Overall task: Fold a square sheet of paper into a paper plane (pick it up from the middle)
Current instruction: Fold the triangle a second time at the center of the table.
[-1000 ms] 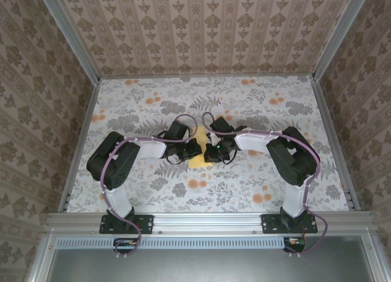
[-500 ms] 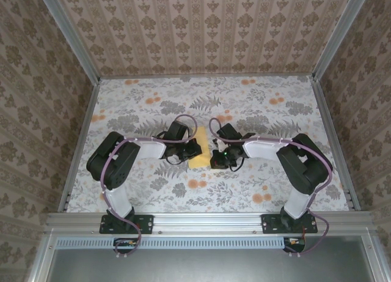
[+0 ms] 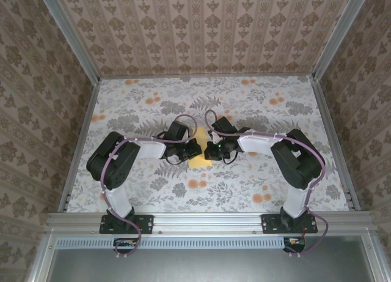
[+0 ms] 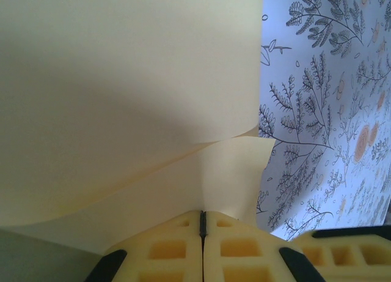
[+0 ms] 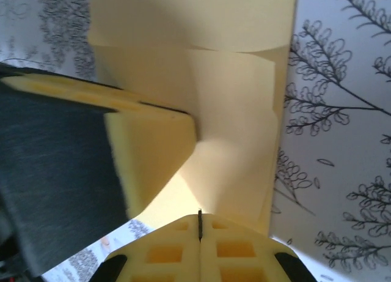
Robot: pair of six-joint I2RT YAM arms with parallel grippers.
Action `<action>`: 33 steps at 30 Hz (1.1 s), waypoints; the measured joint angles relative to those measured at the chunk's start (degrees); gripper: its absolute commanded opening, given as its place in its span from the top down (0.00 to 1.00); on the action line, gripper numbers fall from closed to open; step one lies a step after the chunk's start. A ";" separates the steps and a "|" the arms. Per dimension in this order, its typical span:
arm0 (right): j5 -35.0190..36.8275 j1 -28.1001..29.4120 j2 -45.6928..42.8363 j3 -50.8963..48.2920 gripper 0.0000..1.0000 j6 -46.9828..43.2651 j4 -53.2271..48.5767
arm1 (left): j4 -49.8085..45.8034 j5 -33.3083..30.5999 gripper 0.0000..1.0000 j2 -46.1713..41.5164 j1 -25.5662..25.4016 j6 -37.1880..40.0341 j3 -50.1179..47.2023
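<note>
1. Top external view: two arms meet over the flowered table [image 3: 256, 104]; the yellow sheet of paper [image 3: 200, 135] sits near the table's centre, a narrow strip running from 12 to 6 o'clock; the left gripper [image 3: 194, 149] closes in from its 9 o'clock side and the right gripper [image 3: 212, 151] from its 3 o'clock side, both touching the paper; patterned walls [image 3: 201, 31] enclose the table at 9, 12 and 3 o'clock.

2. Left wrist view: the left gripper [image 4: 202, 224] sits at 6 o'clock with its yellow pads [image 4: 168, 248] pressed together, pinching the paper where a crease runs down into the seam; the sheet of paper [image 4: 122, 80] billows in two layers from 9 to 12 o'clock; the table [image 4: 324, 111] shows at 3 o'clock.

3. Right wrist view: the right gripper [image 5: 200, 224] at 6 o'clock is shut over the paper, its pads meeting with nothing between them; the sheet of paper [image 5: 232, 111] rises toward 12 o'clock in overlapping folded flaps; one pad [image 5: 149, 150] of the left gripper reaches in from 9 o'clock and touches the paper; the table [image 5: 342, 141] runs along 3 o'clock.
</note>
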 measured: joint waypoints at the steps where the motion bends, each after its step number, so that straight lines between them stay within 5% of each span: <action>1: 0.17 0.00 0.37 0.02 1.00 -0.24 -0.31 | 0.00 0.02 0.93 0.00 0.00 0.00 0.00; 22: 0.26 -1.25 0.98 -0.42 1.00 -4.52 -1.66 | -4.09 -1.27 0.92 -2.89 3.28 0.83 -1.18; 33: -2.54 -1.18 -0.07 -3.87 1.00 0.94 3.06 | -6.93 -4.66 0.90 -14.01 5.64 4.68 -5.22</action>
